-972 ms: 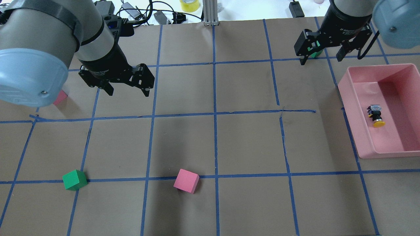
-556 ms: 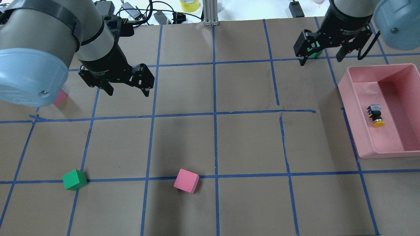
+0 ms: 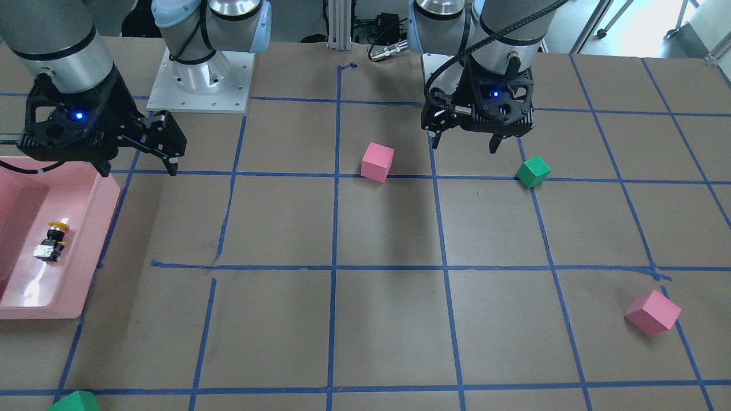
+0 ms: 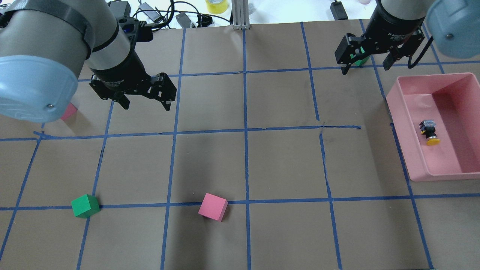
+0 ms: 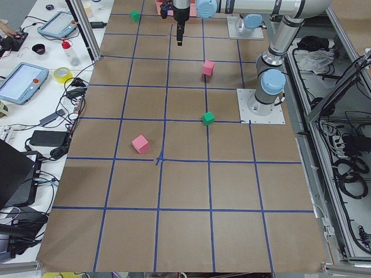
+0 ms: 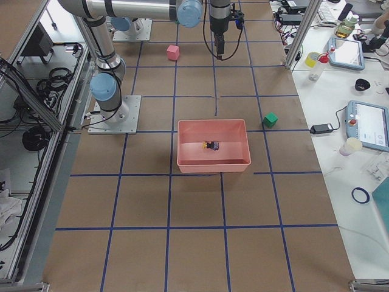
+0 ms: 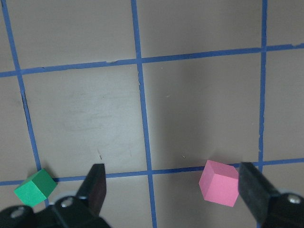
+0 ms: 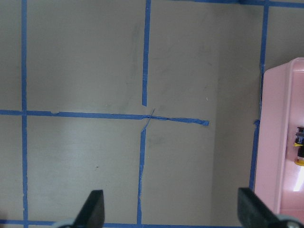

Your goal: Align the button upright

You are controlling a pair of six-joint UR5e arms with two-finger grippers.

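Setting: A brown counter (image 4: 285,161) gridded with blue tape (image 4: 245,112), with two robot arms poised above it.

Button: The button (image 4: 429,132) lies on its side on the floor of the pink tray (image 4: 442,177) at the counter's right end. Its yellow cap points toward the robot and its black-silver base points away. Nothing touches it.

Right tool: The right tool (image 4: 365,69) hangs above bare counter near the tray's far corner, apart from the tray and not over it. Its fingers are spread wide with nothing between them. Its wrist camera catches the tray's edge and the button at the right of its view.

Left tool: The left tool (image 4: 146,106) hangs over the counter's left half, well apart from the tray. Its fingers (image 7: 97,187) are spread and empty, framing open counter in its wrist view.

Cubes: A pink cube (image 4: 213,207) and a green cube (image 4: 85,206) sit on the robot's side of the counter, each touching a tape line. A second pink cube (image 3: 652,312) sits toward the far left and is partly hidden by the left arm in the overhead view. A second green cube (image 6: 270,120) rests near the tray's far corner and shows behind the right tool from overhead.
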